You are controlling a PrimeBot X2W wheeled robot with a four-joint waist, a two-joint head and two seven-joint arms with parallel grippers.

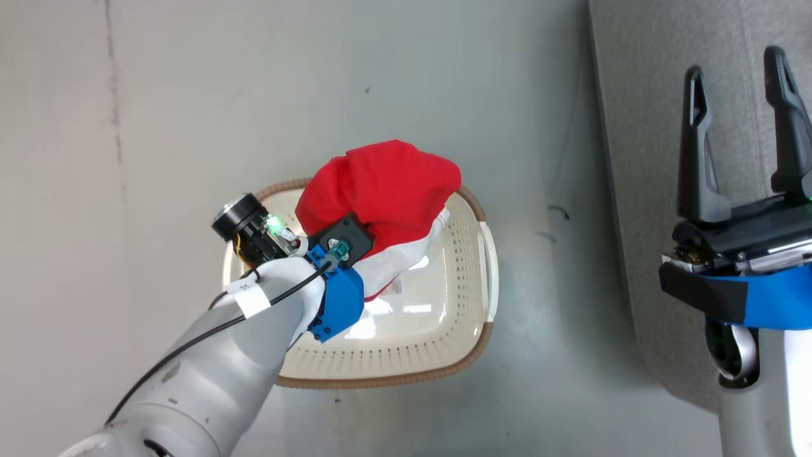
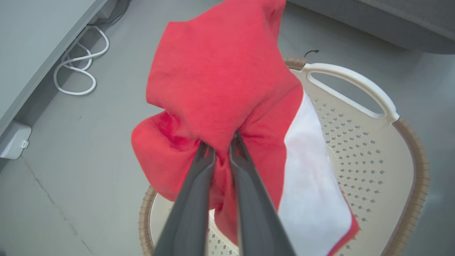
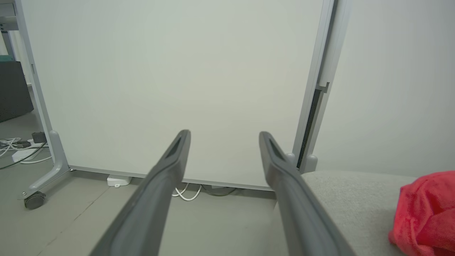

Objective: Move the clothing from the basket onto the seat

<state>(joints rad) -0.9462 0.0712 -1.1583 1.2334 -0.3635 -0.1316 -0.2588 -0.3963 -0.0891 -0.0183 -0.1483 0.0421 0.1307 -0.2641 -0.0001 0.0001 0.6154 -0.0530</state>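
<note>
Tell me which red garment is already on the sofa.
The bunched garment lying on the sofa; the white-banded garment hangs from the left gripper over the basket.

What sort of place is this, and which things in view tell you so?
Probably a lab or test room staged as a home: a wheeled partition panel, loose white cables on a grey floor, and a grey fabric sofa beside a laundry basket.
</note>
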